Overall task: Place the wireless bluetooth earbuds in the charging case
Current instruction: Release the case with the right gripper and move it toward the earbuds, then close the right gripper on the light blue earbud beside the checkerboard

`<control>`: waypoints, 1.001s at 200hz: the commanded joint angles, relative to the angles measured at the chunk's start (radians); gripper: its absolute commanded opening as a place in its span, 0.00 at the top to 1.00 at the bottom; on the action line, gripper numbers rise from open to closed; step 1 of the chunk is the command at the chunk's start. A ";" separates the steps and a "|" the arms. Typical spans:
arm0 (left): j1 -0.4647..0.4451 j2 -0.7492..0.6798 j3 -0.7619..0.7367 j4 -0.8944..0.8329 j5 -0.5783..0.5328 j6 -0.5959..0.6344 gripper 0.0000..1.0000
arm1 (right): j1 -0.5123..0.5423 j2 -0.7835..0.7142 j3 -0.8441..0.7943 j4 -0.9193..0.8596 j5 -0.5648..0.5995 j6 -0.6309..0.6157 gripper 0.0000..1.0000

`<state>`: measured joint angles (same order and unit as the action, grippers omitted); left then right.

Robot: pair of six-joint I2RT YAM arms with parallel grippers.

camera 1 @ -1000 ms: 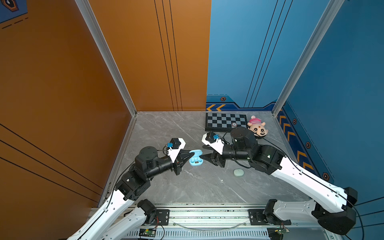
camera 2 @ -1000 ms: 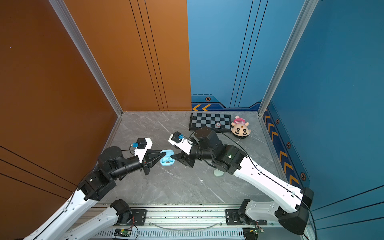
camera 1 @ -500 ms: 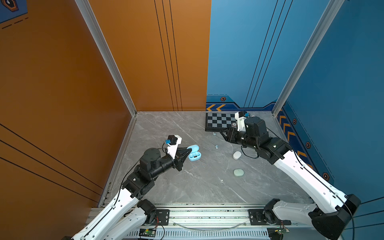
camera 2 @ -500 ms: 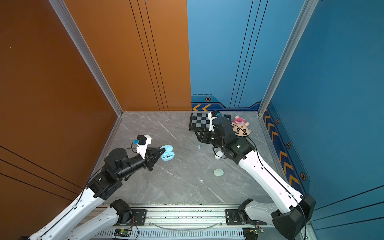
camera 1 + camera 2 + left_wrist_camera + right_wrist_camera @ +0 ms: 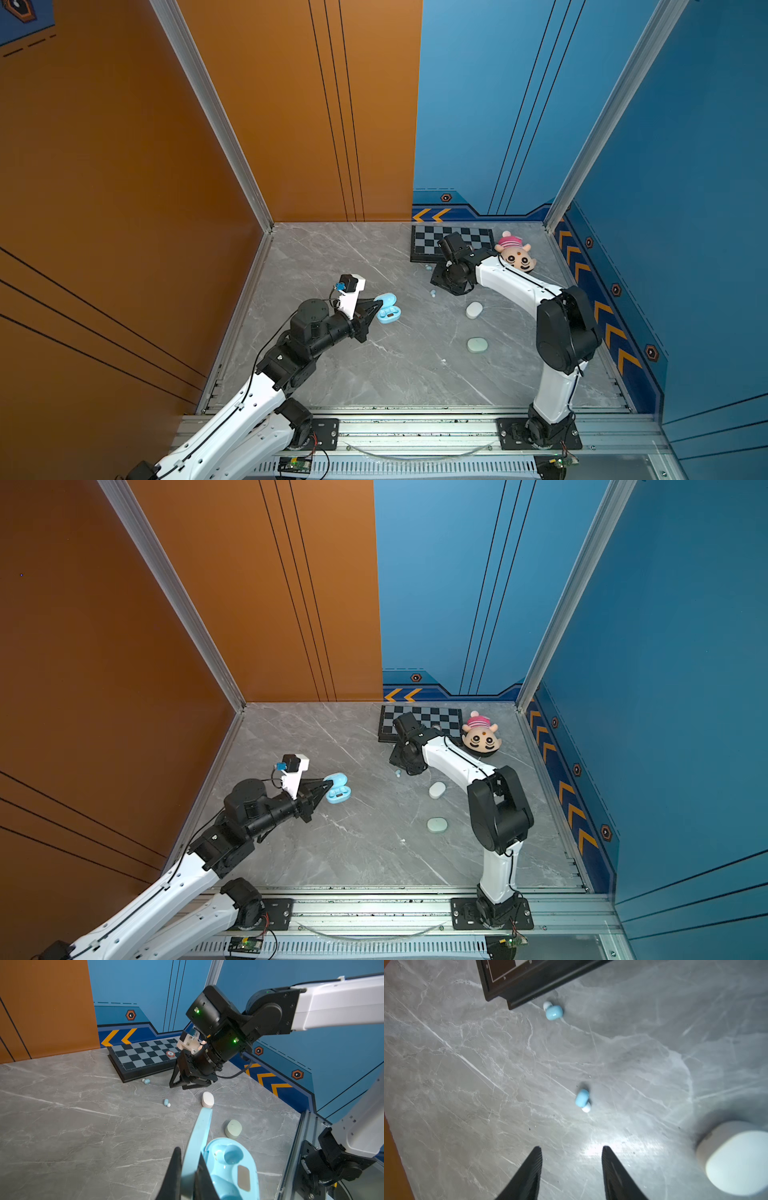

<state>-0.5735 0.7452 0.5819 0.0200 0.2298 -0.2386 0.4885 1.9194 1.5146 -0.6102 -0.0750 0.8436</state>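
1. The left gripper [image 5: 189, 1152] is closed firmly on the raised lid of the charging case [image 5: 228, 1167]; its black pointed fingers [image 5: 176, 1159] pinch the thin lid from both sides; whether the case rests on the table, I cannot tell.
2. This case is of glossy pale blue plastic with a pebble shape, and it stands open; inside there is a rounded hollow and a small brownish patch with rounded corners.
3. The right gripper [image 5: 572, 1148] has its jaws partly apart with nothing between them; its black fingers [image 5: 612, 1167] are ribbed and taper to points.
4. Both earbuds lie on the table, outside the case; each is a tiny smooth blue bean with a white tip; the first earbud [image 5: 582, 1099] is near the right gripper's fingertips; the second earbud [image 5: 554, 1012] is just beside the corner of the chessboard [image 5: 517, 991].
5. A white case [image 5: 474, 310] and a mint case [image 5: 477, 345] lie closed; both are smooth ovals.
6. The chessboard has a black frame and grey and black squares; a round red and white disc [image 5: 170, 1054] lies on it; the small characters on its border are too blurred to read.
7. The table [image 5: 353, 374] looks like grey marble with white veins; a plush toy [image 5: 515, 257] lies beside the board.
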 commanded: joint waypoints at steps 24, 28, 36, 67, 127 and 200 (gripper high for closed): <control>0.014 0.034 -0.019 0.101 -0.009 -0.043 1.00 | -0.025 0.185 0.192 -0.011 0.002 -0.072 0.51; 0.014 0.036 -0.019 0.100 -0.004 -0.045 1.00 | -0.025 0.200 0.204 -0.011 0.004 -0.075 0.51; 0.014 0.041 -0.020 0.103 0.003 -0.050 1.00 | -0.025 0.224 0.225 -0.013 0.012 -0.078 0.52; 0.017 0.044 -0.035 0.122 0.004 -0.069 1.00 | -0.027 0.276 0.255 -0.010 0.074 -0.093 0.53; 0.033 0.040 -0.053 0.129 0.002 -0.092 1.00 | -0.028 0.358 0.329 -0.014 0.143 -0.179 0.56; 0.055 0.043 -0.066 0.140 -0.009 -0.120 1.00 | -0.027 0.464 0.417 -0.013 0.202 -0.234 0.56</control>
<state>-0.5308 0.7902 0.5381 0.1242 0.2241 -0.3397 0.4644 2.3478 1.9007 -0.6010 0.0742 0.6418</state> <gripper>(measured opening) 0.100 0.444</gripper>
